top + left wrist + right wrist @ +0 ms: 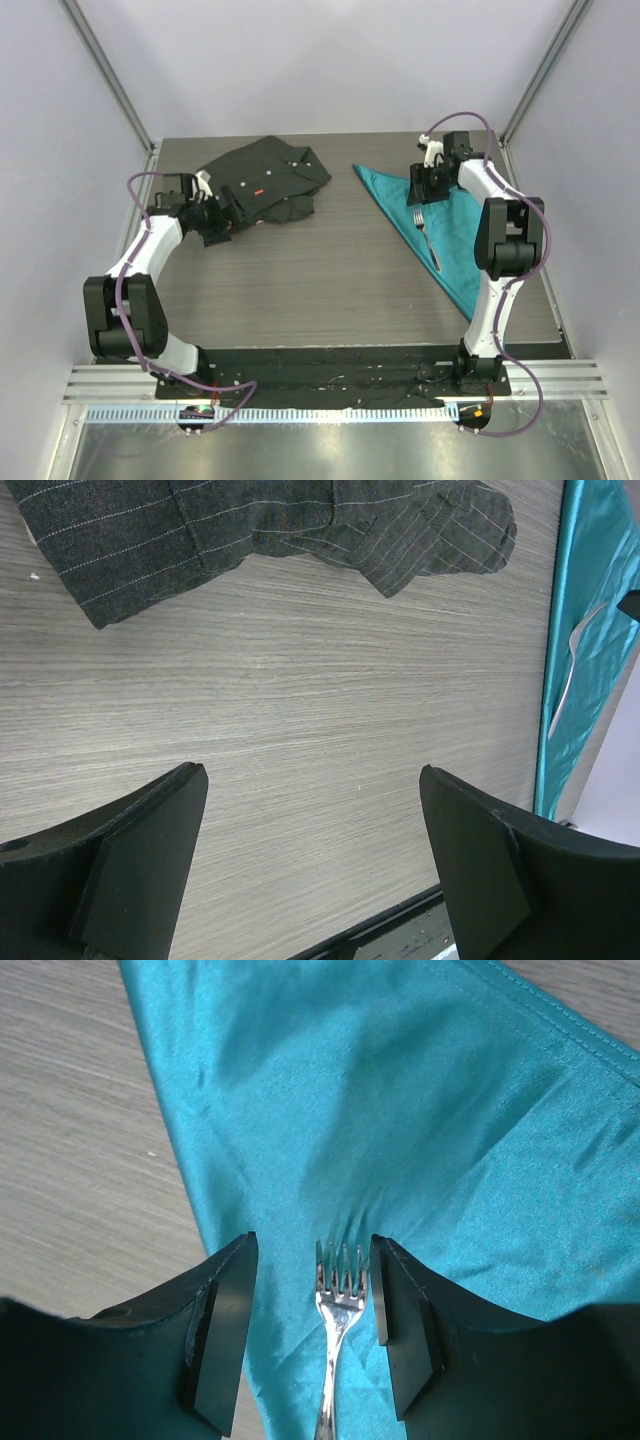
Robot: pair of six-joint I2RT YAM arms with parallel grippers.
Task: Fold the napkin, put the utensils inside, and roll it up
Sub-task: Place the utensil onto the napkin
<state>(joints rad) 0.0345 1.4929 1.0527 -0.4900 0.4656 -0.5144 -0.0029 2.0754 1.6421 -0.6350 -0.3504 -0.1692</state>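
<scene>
Teal shiny napkin [395,195], folded triangular, at far right corner of worktop [330,280]; thin silver fork [335,1310] laid on it. Right fingers [225,1330] spread astride tines; left fingers [150,840] spread. Fork may be dragged askew if clipped.

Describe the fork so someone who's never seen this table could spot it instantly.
Look at the right side of the table, where a teal napkin lies as a triangle. On it rests a thin silver fork, its tines pointing to the far edge and sitting between the fingers of the right gripper. It is the only utensil; the other cloth, a dark shirt, lies on the left.
</scene>
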